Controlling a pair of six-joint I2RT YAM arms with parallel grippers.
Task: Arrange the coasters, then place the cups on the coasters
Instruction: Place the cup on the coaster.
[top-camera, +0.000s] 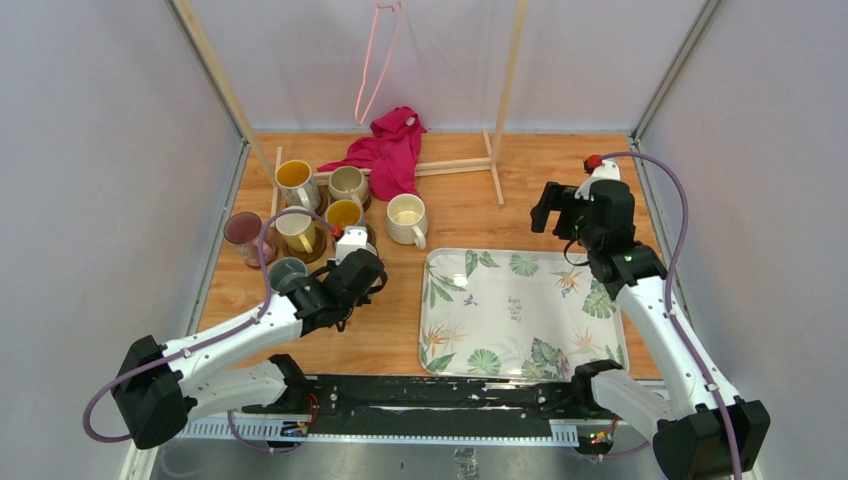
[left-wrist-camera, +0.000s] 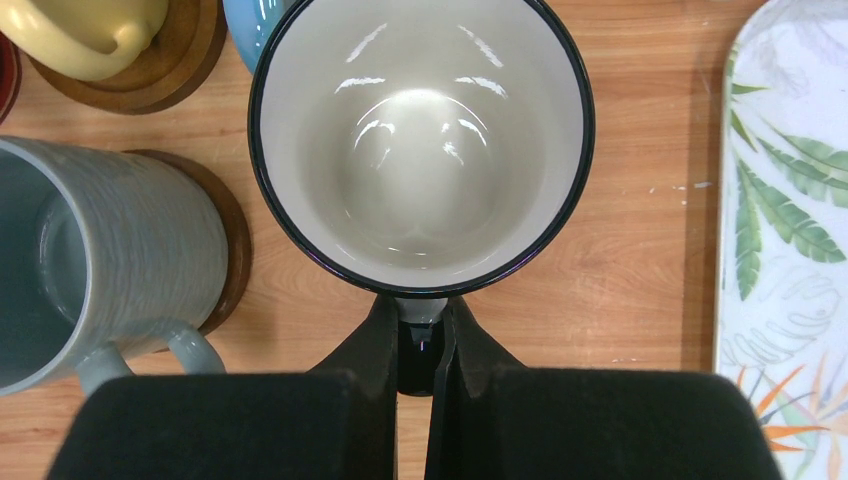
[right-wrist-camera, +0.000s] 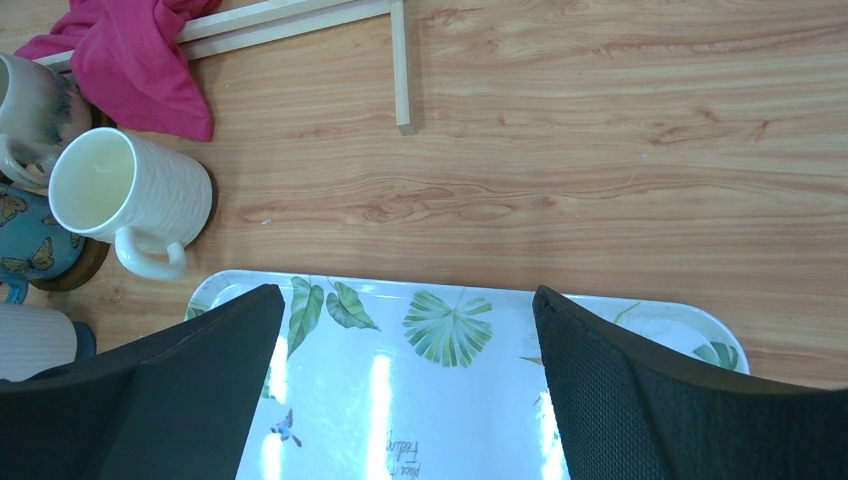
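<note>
Our left pincer is shut tight on the handle of the white cup. This cup is over bare desk, just beside the grey cup, which sits on a brown coaster. We see no coaster under the white one. The right pincer is wide open and empty, above the tray. We judge the task nearly done: the other cups seem placed.

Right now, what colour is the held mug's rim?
Black, around the white mug; clearest in left wrist view.

Bright, even overhead light; glare streaks on tray, inside white mug; soft shadows.
</note>
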